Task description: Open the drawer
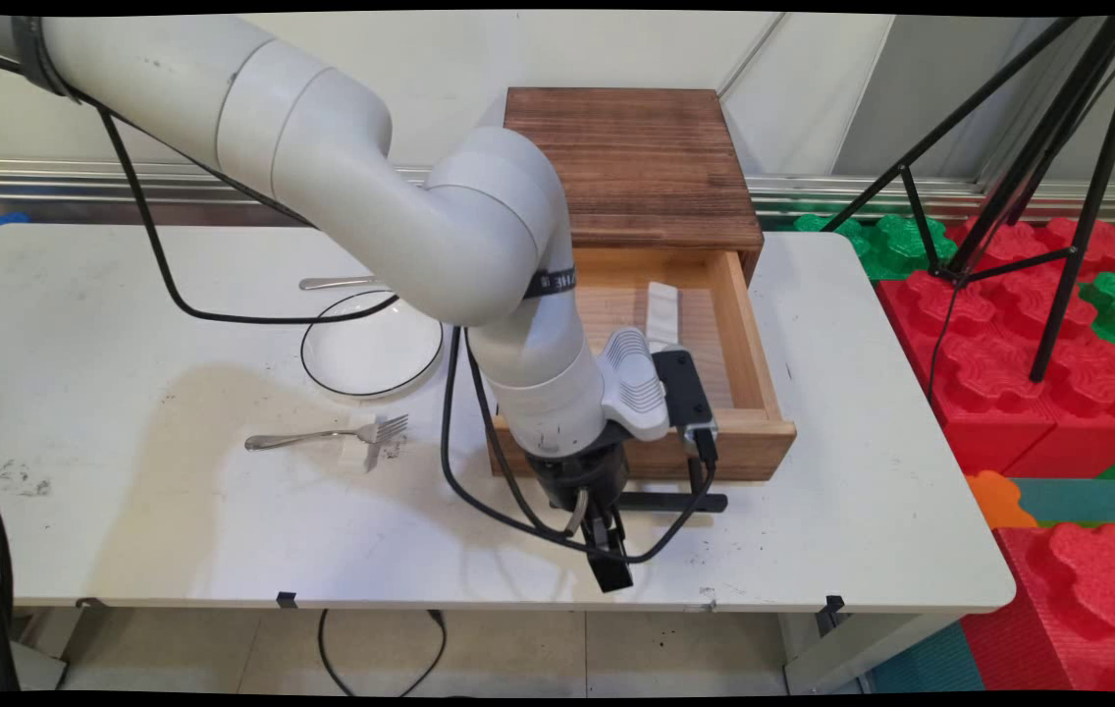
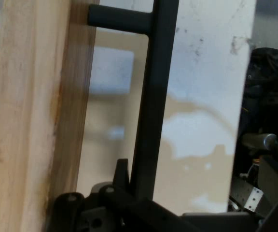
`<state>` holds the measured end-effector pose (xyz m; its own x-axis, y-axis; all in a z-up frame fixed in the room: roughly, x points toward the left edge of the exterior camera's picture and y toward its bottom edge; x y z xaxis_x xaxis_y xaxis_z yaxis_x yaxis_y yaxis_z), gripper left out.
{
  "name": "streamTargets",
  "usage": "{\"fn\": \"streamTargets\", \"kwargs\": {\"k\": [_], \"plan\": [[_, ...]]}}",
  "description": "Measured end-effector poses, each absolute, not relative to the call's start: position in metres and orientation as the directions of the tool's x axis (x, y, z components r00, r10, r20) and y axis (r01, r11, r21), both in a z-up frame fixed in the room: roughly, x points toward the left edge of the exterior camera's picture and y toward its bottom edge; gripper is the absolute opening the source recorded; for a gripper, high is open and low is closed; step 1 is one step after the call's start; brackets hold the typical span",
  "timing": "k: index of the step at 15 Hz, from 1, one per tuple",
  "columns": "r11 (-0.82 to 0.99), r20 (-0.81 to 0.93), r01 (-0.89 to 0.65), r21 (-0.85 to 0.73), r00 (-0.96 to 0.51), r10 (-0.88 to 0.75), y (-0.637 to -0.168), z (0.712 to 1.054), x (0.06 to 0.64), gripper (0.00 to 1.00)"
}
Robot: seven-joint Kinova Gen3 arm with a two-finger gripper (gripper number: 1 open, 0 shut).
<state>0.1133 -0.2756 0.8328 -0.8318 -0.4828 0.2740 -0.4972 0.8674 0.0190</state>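
A: From the main view, what does the scene hold?

B: A white worktop with a wooden drawer box at its far side. Its drawer stands pulled out toward the near edge, and a pale, flat object lies inside it; I cannot tell what it is. To the left sit a white plate with a dark rim, a fork resting on a small white block near the plate, and another piece of cutlery beyond the plate, partly hidden by the arm.

A: And the hand view adds what?

B: Closeness. It shows the drawer's black bar handle running straight up the picture from the tool's linkage, with the pale wood of the drawer front on the left and the bare worktop behind. None of the plate or cutlery appears there.

A: How is the arm posed?

B: It comes in from the upper left, bends over the drawer, and drops its wrist down in front of the drawer face. The tool points down and toward the near edge, right at the handle.

A: Is the tool clamped on that handle?

B: The handle sits at the tool in both views, but the tool stands fully open and does not grip the bar.
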Motion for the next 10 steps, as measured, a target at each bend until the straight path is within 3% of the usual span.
{"fn": "streamTargets", "kwargs": {"k": [10], "plan": [[0.879,0.275,-0.474,0.046,-0.840,-0.467,-0.254,0.834,0.107,1.00]]}}
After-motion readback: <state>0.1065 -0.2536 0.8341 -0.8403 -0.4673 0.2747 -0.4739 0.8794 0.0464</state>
